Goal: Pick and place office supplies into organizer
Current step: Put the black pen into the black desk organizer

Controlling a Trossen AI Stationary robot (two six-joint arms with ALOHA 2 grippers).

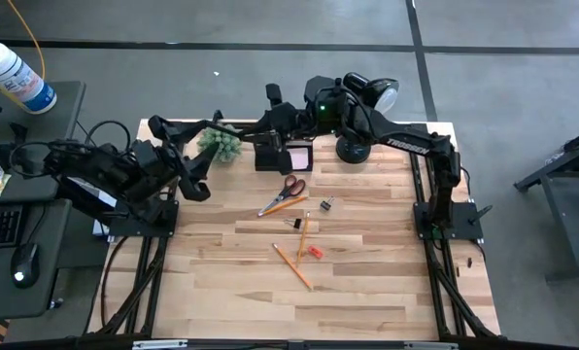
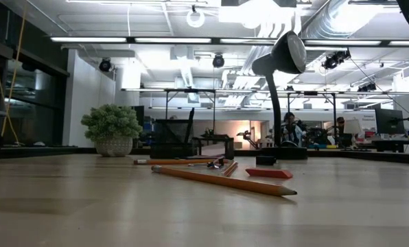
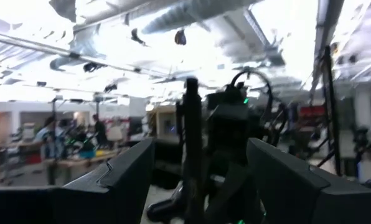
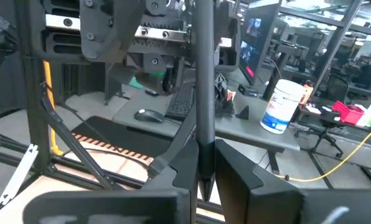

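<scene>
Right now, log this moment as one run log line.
right gripper: shut on thin dark pen, above black rectangular organizer | left gripper: open, moving at table's left | orange-handled scissors, yellow pencils: on table

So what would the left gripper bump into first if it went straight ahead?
Probably the dark pen, held upright in the right gripper. It shows straight ahead between the open fingers of the left gripper. How far off it is, I can't tell.
</scene>
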